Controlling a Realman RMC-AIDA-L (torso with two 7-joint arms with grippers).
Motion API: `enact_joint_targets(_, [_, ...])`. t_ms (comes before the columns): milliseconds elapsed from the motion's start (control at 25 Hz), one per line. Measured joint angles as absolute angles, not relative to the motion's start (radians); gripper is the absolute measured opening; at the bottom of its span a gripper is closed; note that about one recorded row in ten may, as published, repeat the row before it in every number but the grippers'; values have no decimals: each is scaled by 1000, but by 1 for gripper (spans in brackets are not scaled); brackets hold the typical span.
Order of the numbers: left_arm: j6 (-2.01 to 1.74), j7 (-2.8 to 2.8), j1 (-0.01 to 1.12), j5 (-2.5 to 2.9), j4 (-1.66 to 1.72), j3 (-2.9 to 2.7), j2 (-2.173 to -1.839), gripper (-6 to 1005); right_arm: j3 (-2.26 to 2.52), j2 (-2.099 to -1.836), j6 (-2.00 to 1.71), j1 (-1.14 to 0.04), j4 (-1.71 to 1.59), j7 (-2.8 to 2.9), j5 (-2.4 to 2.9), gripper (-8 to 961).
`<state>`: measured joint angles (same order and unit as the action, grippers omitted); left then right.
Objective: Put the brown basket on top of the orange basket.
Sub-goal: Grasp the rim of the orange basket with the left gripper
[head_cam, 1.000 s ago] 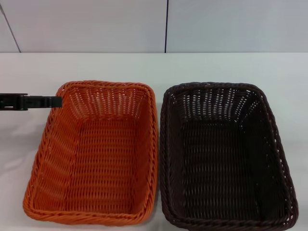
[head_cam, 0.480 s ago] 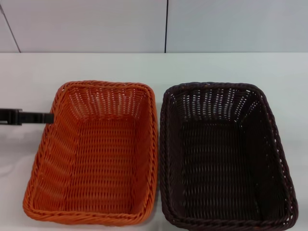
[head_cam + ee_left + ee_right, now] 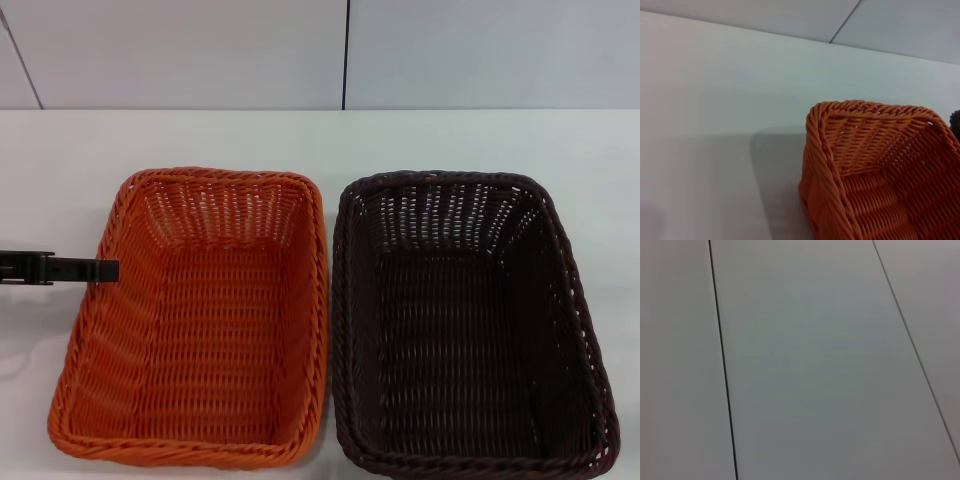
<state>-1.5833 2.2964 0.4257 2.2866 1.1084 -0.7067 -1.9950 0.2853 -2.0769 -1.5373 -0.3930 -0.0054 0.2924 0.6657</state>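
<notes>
The orange basket [image 3: 200, 320] stands on the white table [image 3: 320, 140] at the left of the head view. The brown basket [image 3: 465, 320] stands right beside it on the right, their long rims close together. Both are upright and hold nothing. My left gripper [image 3: 105, 269] comes in from the left edge as a thin black bar, its tip just over the orange basket's left rim. The left wrist view shows a corner of the orange basket [image 3: 875, 165] and a sliver of the brown basket [image 3: 956, 120]. My right gripper is out of view.
A grey panelled wall [image 3: 200, 50] with a dark seam rises behind the table's far edge. The right wrist view shows only pale panels [image 3: 815, 365] with dark seams. Bare table lies behind both baskets and left of the orange one.
My left gripper has moved nearer along the orange basket's left side, from near its far corner to short of the middle of the rim. The baskets have not moved.
</notes>
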Motion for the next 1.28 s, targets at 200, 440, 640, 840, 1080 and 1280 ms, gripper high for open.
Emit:
enact_joint_targets(200, [-1583, 2296, 419, 2287, 1106, -706, -2003, 786, 285, -2077, -1532, -394, -6, 293, 666, 468])
enact_joint_targets(440, [-1579, 2296, 409, 2287, 1096, -709, -2008, 783, 285, -2076, -1525, -394, -8, 293, 666, 468])
enact_joint_targets(640, [-1576, 2295, 402, 2287, 1084, -714, -2016, 781, 285, -2075, -1520, -394, -10, 293, 666, 470])
enact_joint_targets(840, [-1575, 2287, 398, 2288, 1080, -716, -2038, 778, 285, -2075, -1516, -391, -10, 293, 666, 470])
enact_joint_targets(1080, [-1582, 2289, 397, 2289, 1079, -758, -2047, 775, 285, -2075, -1504, -386, -13, 293, 665, 470])
enact_joint_targets(1280, [-1578, 2295, 400, 2289, 1078, -776, -2049, 773, 284, -2075, -1504, -385, -14, 293, 664, 469])
